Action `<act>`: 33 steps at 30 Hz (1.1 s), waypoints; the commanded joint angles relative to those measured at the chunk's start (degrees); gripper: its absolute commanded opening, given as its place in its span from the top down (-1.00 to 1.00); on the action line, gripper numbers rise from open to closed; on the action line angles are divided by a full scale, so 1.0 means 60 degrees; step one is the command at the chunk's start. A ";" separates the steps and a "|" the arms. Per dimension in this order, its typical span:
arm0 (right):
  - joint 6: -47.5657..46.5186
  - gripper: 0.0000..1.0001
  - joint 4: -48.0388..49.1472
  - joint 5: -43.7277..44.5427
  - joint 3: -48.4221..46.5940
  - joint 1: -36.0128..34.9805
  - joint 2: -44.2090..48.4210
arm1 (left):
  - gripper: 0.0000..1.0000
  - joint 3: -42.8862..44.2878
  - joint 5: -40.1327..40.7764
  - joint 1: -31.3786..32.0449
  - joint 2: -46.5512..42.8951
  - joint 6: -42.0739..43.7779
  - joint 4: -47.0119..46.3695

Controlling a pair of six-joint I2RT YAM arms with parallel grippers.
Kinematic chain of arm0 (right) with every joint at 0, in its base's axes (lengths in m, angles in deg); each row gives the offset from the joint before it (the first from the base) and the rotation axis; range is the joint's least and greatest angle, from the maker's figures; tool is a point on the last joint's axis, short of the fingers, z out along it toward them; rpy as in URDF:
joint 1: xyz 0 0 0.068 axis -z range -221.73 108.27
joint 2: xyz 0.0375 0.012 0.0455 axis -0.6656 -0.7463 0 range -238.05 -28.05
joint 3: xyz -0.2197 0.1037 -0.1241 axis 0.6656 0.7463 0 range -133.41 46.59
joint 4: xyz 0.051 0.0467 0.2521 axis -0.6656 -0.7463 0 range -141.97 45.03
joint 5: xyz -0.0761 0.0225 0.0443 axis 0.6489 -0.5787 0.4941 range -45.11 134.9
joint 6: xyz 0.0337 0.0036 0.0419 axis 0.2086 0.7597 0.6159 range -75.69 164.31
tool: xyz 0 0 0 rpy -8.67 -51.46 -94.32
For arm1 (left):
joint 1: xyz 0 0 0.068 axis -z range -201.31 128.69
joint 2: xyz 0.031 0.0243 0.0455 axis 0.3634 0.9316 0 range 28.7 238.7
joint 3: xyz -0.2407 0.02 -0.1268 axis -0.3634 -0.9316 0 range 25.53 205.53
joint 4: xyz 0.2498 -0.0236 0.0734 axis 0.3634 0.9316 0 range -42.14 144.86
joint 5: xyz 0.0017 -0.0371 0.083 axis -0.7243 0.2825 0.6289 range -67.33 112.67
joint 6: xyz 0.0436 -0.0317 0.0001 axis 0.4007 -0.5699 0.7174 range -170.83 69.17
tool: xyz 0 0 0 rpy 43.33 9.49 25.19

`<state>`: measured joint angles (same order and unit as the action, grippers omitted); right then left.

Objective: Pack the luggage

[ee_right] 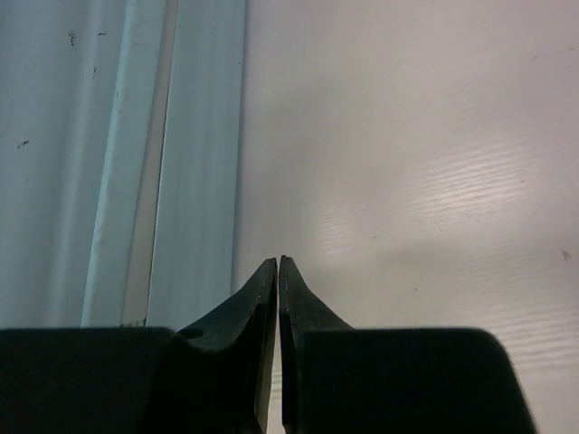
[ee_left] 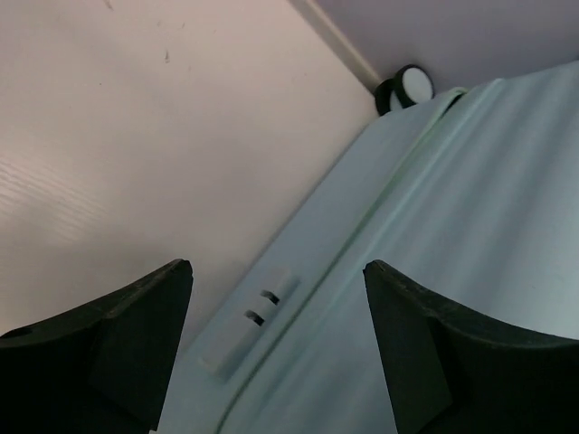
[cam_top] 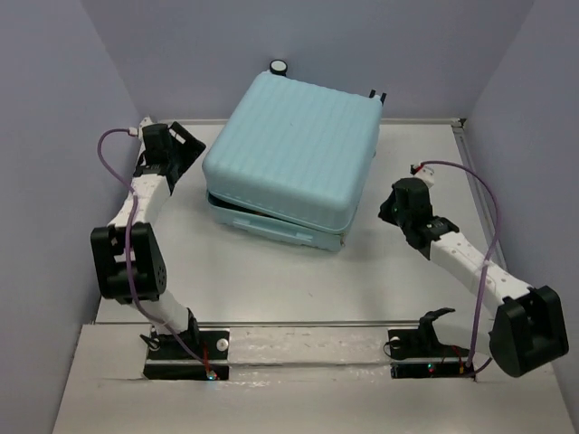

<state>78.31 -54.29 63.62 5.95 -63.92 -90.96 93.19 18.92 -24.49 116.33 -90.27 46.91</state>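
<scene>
We see the large pale aqua hard-shell suitcase (cam_top: pixel 289 158) lying flat on the pale grey worktop (cam_top: pixel 271 289), toward the far middle, turned at an angle to the edges. Its ribbed upper shell rests on the lower shell but sits a little askew, and a dark gap shows along the near-left edge. 2 black-and-white caster wheels (cam_top: pixel 279 68) stick out at the far end, close to the back wall.

The left end effector (cam_top: pixel 178 147) hangs just beside the suitcase's left side. In its wrist view we find the 2 black fingers (ee_left: pixel 118 334) spread wide with nothing between them. They frame the seam where the shells meet and a small raised rectangular panel with 2 dark slots (ee_left: pixel 253 321) on the side wall.

The right end effector (ee_right: pixel 279 264) is near the suitcase's right side, apart from it. Its fingers are pressed together, tip against tip, pinching nothing. They point down over bare worktop, with the ribbed shell to the left in that wrist view.
</scene>
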 commanded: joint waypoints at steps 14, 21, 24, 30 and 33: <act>-0.0671 0.80 0.3059 -0.3556 -0.2327 0.0608 -0.3916 | -0.74 -0.3816 -0.1531 0.2065 -0.0171 -0.1658 -0.3690; -0.1125 0.80 0.3517 -0.5153 -0.1092 0.0608 -0.2961 | -0.74 -0.7231 0.1000 0.5300 -0.3132 -0.2932 -0.4353; -0.1563 0.81 0.3108 -0.5871 -0.1762 0.0608 -0.3529 | -0.74 -0.7977 0.1589 0.5496 -0.4797 -0.3343 -0.3815; -0.2092 0.75 0.2404 -0.6166 -0.3183 0.0608 -0.4001 | -0.76 -0.7383 0.3433 0.5496 -0.8231 -0.2629 -0.1515; -0.2355 0.59 0.1732 -0.6373 -0.3902 0.0608 -0.4367 | -0.78 -0.6535 0.3817 0.5496 -0.8921 -0.2013 -0.0562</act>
<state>62.33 -43.69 43.24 -9.20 -52.21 -116.38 45.89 45.56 4.36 66.98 -108.96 41.34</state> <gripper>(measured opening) 0.156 0.877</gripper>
